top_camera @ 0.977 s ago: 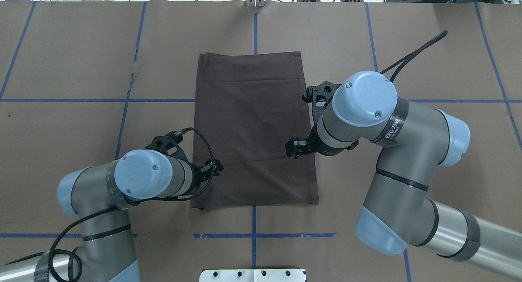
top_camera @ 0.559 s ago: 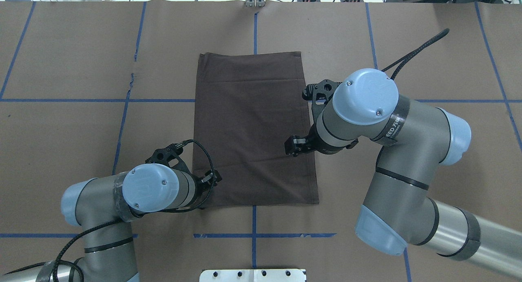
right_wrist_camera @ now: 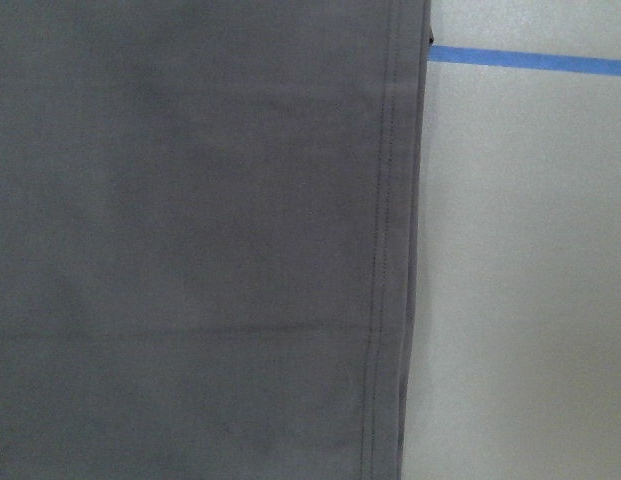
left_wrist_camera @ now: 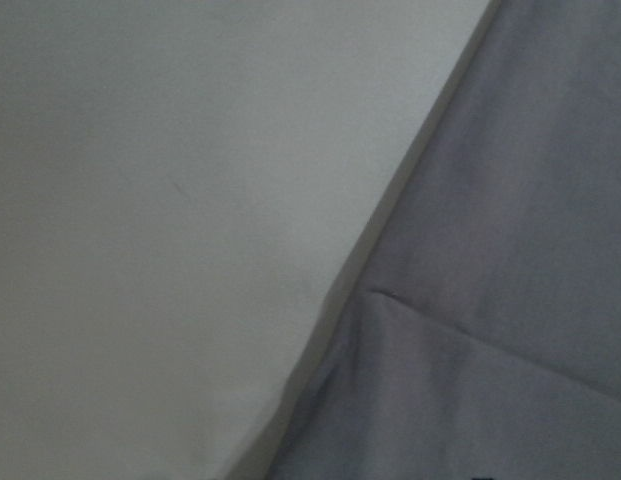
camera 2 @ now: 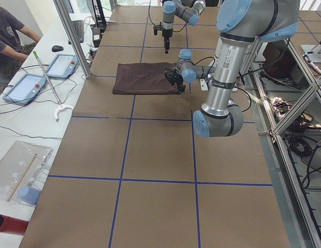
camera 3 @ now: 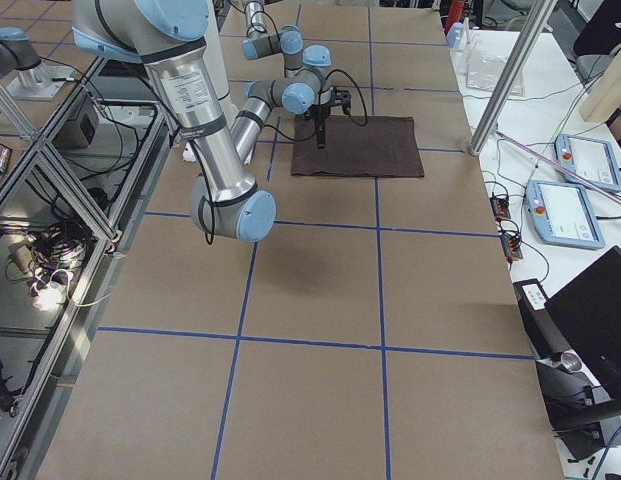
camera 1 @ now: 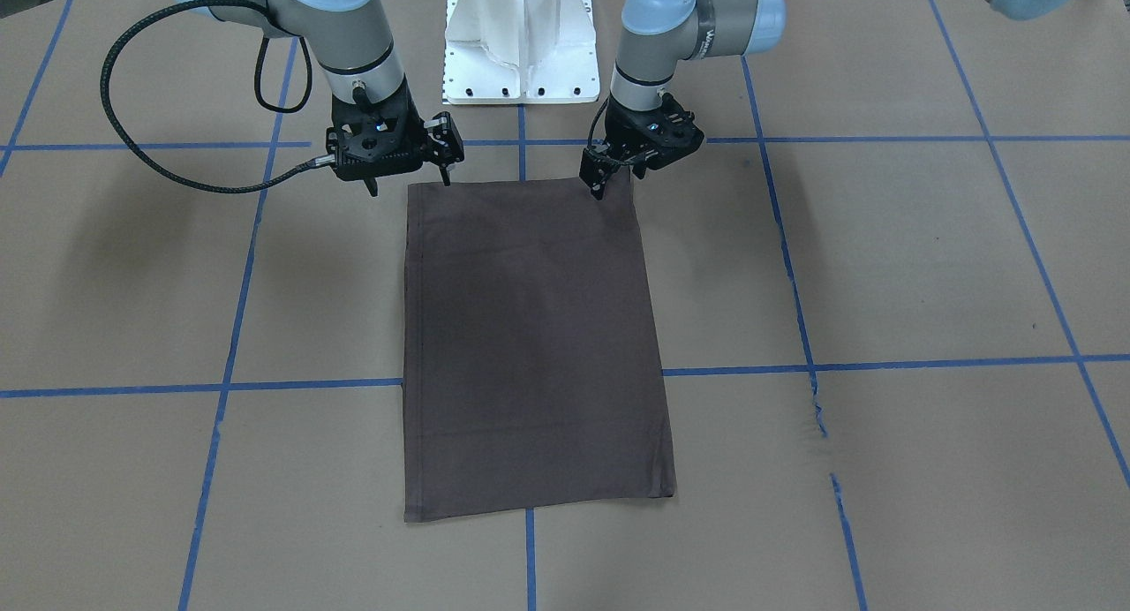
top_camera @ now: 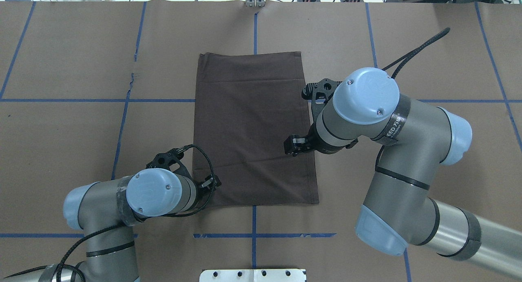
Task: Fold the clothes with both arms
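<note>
1. Plainly, the cloth [camera 1: 530, 346] lies flat on the brown table [camera 1: 883, 258] as a long, tidy rectangle. One short edge faces the white pedestal [camera 1: 521, 37].
2. The left gripper [camera 1: 616, 180] is low over the corner of that near edge on its own side. Its fingers are parted and hold nothing. Its wrist view is filled by the cloth's edge and a small layered fold, so it looks very close to the fabric.
3. The right gripper [camera 1: 411, 184] hangs well above the other near corner. Its jaws are spread wide and empty, one fingertip over bare table and one over cloth.
4. I judge the step in hand to be the approach for a half-fold along the length: each claw is lining up on a corner, and neither has pinched yet.
5. Next, both should drop, straddle the hem and close on every layer (thin fabric slips out easily). They should then lift together and carry the edge evenly to the far edge.
</note>
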You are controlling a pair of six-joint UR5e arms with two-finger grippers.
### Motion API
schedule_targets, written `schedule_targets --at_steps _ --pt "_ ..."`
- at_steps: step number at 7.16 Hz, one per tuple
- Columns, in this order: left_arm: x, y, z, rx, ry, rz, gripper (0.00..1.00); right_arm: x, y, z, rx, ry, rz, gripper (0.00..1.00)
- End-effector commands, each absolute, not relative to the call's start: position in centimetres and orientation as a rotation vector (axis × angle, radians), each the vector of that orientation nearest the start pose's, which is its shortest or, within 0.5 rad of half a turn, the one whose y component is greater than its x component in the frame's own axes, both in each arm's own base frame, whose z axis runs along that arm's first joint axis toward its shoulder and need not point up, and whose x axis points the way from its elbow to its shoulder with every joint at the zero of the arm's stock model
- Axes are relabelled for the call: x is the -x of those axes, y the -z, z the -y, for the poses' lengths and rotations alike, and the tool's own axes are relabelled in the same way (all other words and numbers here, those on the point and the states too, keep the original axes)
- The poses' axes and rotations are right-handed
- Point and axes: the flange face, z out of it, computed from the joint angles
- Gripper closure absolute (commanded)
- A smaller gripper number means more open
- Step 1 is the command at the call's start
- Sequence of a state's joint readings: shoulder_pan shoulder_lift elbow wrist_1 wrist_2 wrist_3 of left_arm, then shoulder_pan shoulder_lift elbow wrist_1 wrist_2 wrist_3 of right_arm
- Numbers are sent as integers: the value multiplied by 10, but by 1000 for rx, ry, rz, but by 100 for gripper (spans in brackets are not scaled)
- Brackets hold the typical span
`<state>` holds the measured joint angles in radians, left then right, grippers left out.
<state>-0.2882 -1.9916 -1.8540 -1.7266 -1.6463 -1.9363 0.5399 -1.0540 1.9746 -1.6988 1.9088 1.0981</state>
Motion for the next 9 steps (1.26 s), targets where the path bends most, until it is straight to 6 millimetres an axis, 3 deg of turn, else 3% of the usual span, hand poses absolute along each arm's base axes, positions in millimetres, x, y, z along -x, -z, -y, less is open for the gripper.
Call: schedule_targets --at_steps 1,2,3,4,6,9 --pt "-556 -286 292 111 578 -863 27 444 -211 386 -107 71 851 0" --pt "-556 -288 292 114 586 -860 49 443 -210 385 -106 72 853 0" --pt "-556 -289 292 113 583 -858 80 441 -208 383 -104 74 861 0" --pt "-552 -284 293 103 573 -874 100 438 -207 383 -100 74 868 0" --pt "-551 -279 291 100 551 -883 100 437 -207 383 -98 75 870 0" --pt "-533 -256 289 51 442 -939 100 441 -213 378 -48 -6 864 0"
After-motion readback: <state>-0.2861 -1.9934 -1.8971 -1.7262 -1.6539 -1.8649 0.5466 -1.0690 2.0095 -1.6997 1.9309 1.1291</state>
